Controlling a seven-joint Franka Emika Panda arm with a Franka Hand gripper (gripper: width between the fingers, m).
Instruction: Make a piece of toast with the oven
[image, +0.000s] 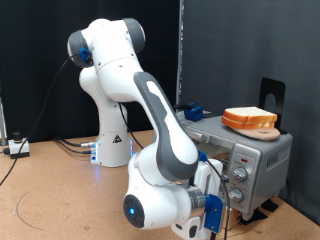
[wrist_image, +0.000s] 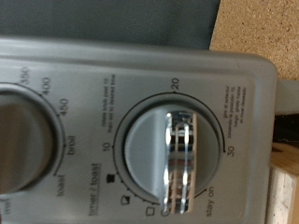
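Note:
The silver oven (image: 262, 155) stands on the wooden table at the exterior view's right. My gripper (image: 224, 192) is right in front of its knob panel, close to the lower knobs (image: 237, 197). The wrist view is filled by the oven's panel (wrist_image: 112, 65): a timer knob (wrist_image: 176, 159) with a chrome grip bar sits dead ahead, marked 10, 20, 30 and "stay on", with a second knob (wrist_image: 17, 140) beside it. My fingers do not show in the wrist view. A thick stack of bread slices (image: 250, 119) lies on a wooden board on top of the oven. The single piece of toast is out of view.
A black stand (image: 271, 95) rises behind the oven and a blue object (image: 192, 112) lies beside it. The arm's base (image: 113, 146) stands at the table's back, with cables and a small box (image: 16, 147) at the exterior view's left.

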